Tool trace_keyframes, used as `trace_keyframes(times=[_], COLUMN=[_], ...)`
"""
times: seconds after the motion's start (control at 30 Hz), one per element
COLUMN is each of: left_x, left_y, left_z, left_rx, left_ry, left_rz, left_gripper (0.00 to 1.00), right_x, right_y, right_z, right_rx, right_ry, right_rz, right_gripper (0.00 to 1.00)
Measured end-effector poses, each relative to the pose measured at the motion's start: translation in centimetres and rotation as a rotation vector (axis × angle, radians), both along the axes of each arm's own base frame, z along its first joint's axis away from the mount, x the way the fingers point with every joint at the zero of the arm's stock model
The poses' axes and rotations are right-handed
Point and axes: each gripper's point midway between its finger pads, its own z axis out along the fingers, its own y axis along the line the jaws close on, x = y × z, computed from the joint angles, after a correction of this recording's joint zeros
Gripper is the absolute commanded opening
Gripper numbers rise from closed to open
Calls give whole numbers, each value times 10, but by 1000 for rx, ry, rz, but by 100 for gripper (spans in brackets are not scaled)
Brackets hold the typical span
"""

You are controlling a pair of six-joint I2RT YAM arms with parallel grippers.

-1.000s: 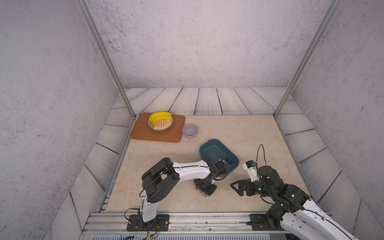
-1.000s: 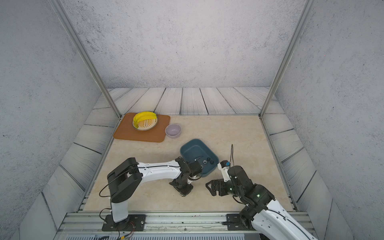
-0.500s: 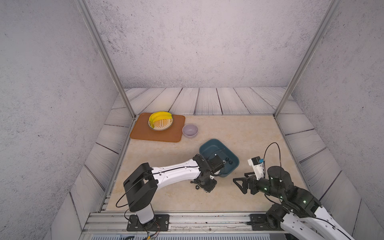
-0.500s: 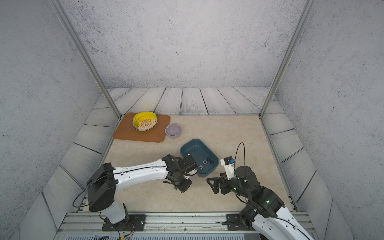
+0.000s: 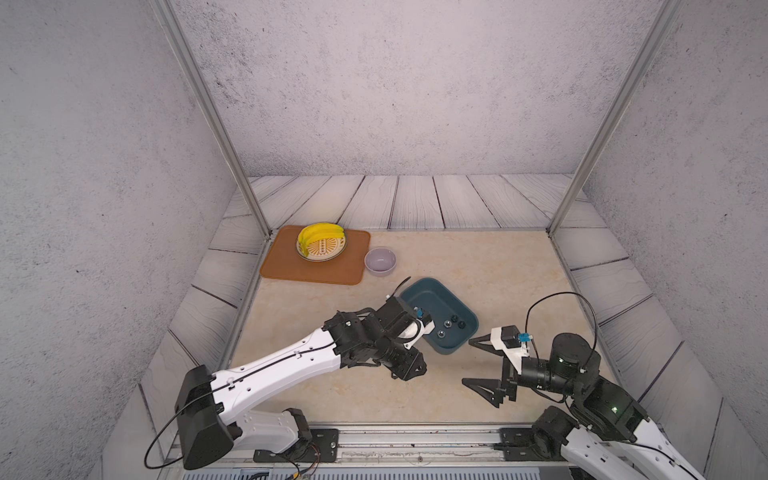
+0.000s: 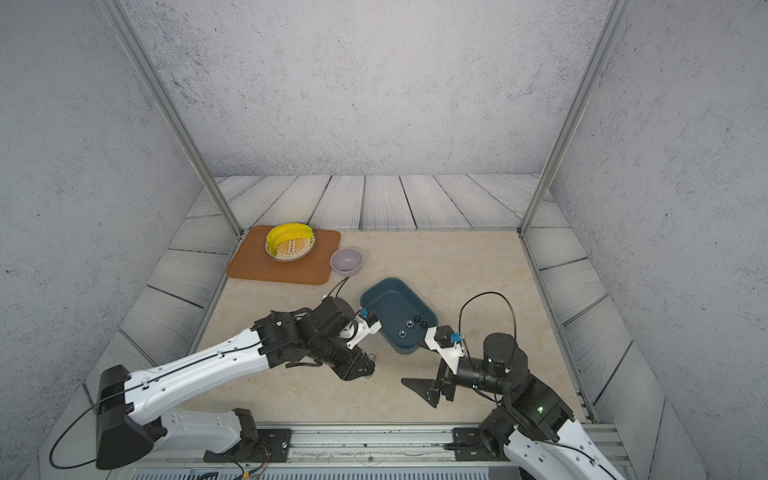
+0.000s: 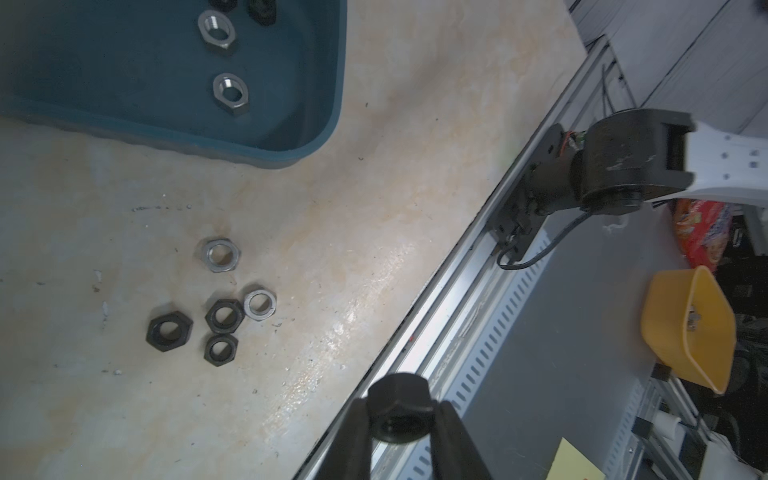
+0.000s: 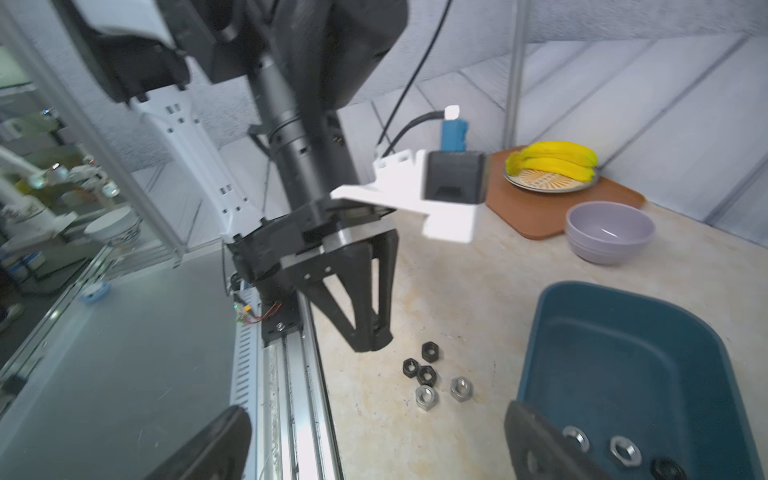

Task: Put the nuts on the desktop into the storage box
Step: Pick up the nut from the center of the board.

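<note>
We see the left pincer (image 8: 372,343) holding a black nut (image 7: 397,399) clear of the desk (image 5: 478,257), near the box (image 5: 432,299).
Over the last second the left arm has dropped its elbow and stretched out low, its pincer staying clamped on that nut. The right arm has drawn back a little, and the right pincer (image 5: 467,360) hangs wide open and empty. Five loose nuts (image 7: 224,316), three black and two silver, lie on the desk just beside the box's near corner. We count four nuts (image 5: 448,322) already inside the box. We judge the pick is done and the handover to the right pincer comes next, with five more picks after it. We find no readable brand or label. A red packet (image 7: 702,232) beyond the rail has print too blurred to read.
</note>
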Motion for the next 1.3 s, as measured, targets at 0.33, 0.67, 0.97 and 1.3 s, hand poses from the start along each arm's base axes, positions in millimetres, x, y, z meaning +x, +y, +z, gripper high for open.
trace_keyframes(times=[0.33, 0.67, 0.97, 1.3], left_x=[-13, -14, -10, -11], left_y=[0, -10, -16, -19], left_z=[66, 92, 94, 102], left_rx=[-371, -500, -543, -583], left_ry=[26, 74, 117, 130], left_rz=[-17, -25, -15, -28], left_gripper=[13, 10, 10, 10], right_x=[0, 12, 16, 16], right_y=[21, 52, 64, 63], right_z=[11, 20, 29, 35], right_rx=[39, 77, 104, 124], right_ry=[-296, -402, -455, -455], right_rz=[167, 229, 215, 203], right_gripper=[92, 68, 53, 32])
